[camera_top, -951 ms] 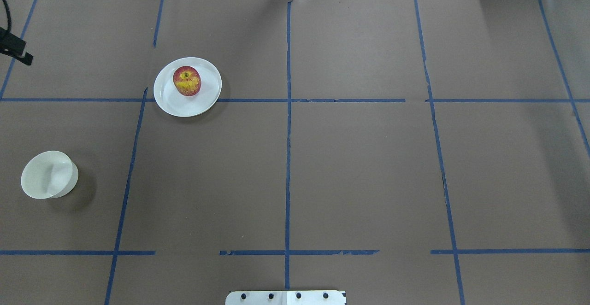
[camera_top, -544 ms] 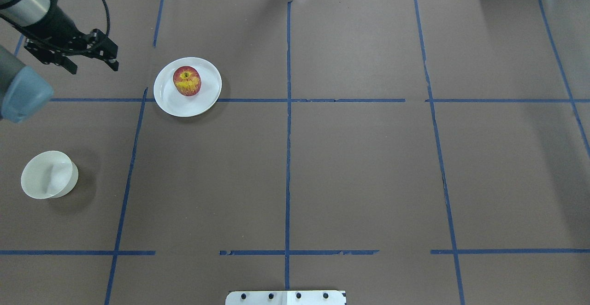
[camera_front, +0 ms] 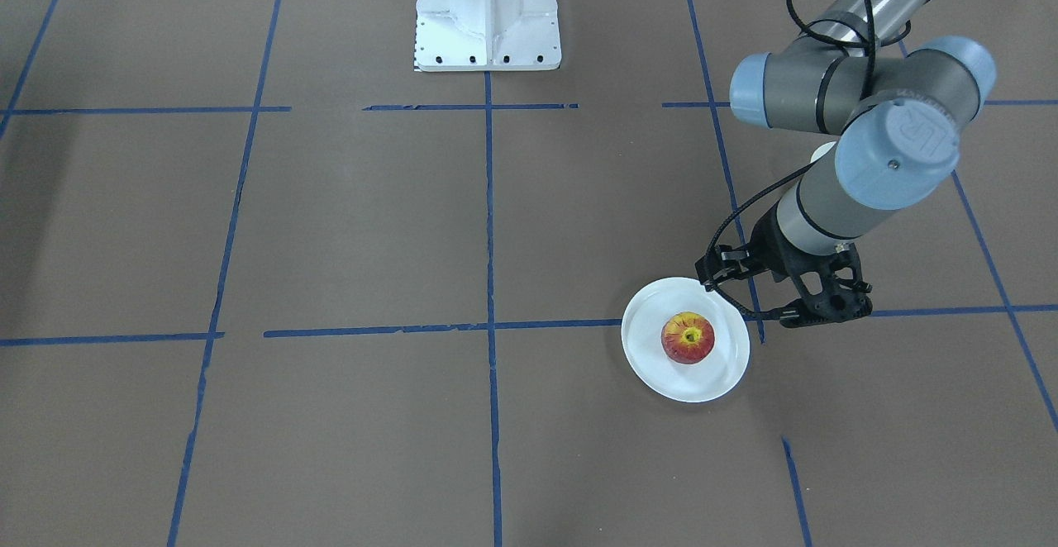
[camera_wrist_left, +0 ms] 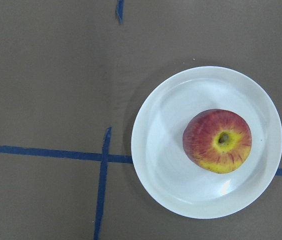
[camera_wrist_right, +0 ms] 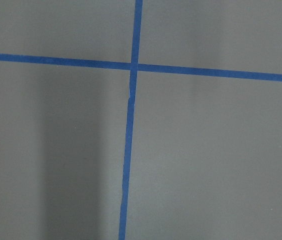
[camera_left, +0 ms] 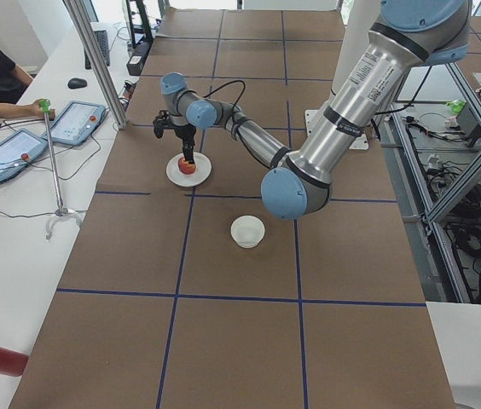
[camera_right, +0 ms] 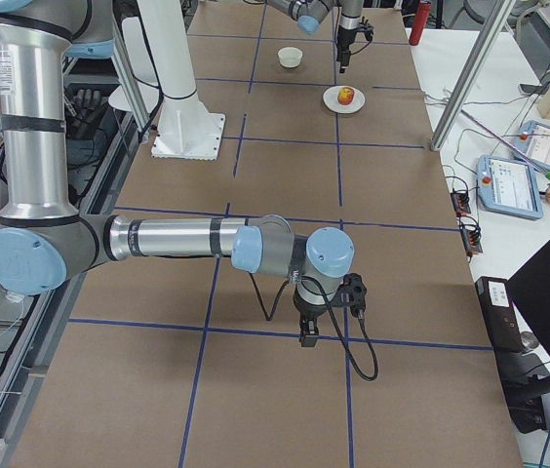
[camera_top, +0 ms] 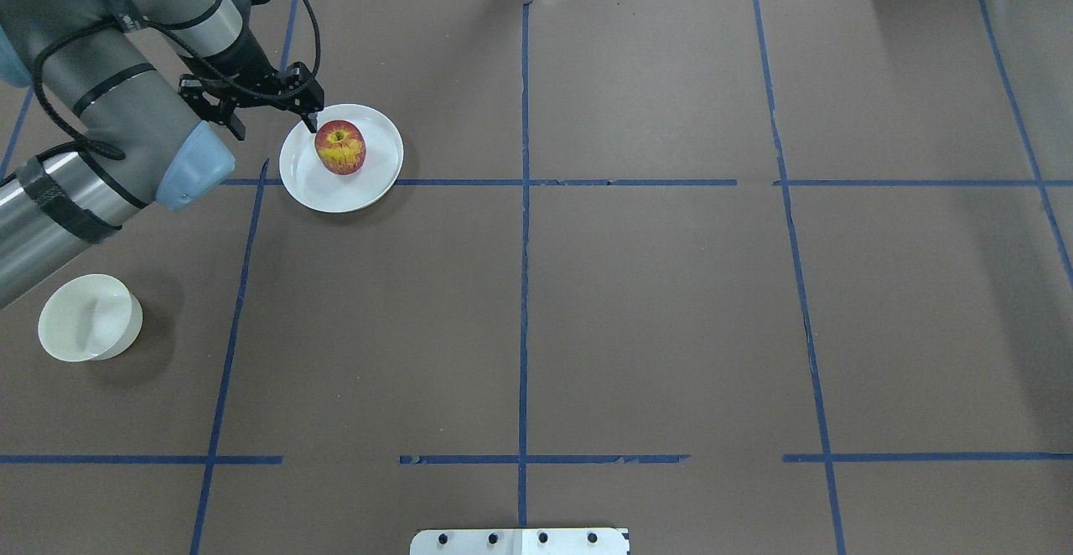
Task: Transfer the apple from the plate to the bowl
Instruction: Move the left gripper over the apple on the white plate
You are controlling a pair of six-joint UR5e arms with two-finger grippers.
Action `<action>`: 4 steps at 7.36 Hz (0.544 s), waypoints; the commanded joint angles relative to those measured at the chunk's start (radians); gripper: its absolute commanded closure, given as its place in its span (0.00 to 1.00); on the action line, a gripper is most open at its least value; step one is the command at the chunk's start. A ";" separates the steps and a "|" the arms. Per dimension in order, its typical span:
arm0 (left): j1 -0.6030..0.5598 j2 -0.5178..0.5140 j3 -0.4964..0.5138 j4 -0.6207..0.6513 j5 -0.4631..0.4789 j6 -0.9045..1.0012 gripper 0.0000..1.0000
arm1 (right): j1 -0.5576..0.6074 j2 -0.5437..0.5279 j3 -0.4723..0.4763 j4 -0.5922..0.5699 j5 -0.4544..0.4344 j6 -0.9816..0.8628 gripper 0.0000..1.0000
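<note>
Brown paper (camera_top: 922, 329) is covering the table (camera_top: 654, 312), with blue tape lines (camera_top: 523, 287) crossing it. On the robot's left side the apple (camera_top: 339, 147) is sitting on the plate (camera_top: 335, 196), stem dimple facing up. The left gripper (camera_top: 277, 127) is hanging just beside the plate's edge, its jaws spread wide and gripping nothing. The bowl (camera_top: 88, 318) is standing well apart from the plate, nearer the robot. The right gripper (camera_right: 306, 336) is pointing down at the paper far from both dishes; its jaws are standing wide open.
</note>
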 commanded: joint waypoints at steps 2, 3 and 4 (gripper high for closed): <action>0.045 -0.082 0.173 -0.119 0.070 -0.057 0.00 | 0.000 0.000 0.000 0.000 0.000 0.000 0.00; 0.053 -0.083 0.188 -0.163 0.073 -0.077 0.00 | 0.000 0.000 0.000 0.000 0.000 0.000 0.00; 0.061 -0.083 0.212 -0.194 0.073 -0.089 0.00 | 0.000 0.000 0.000 0.000 0.000 0.000 0.00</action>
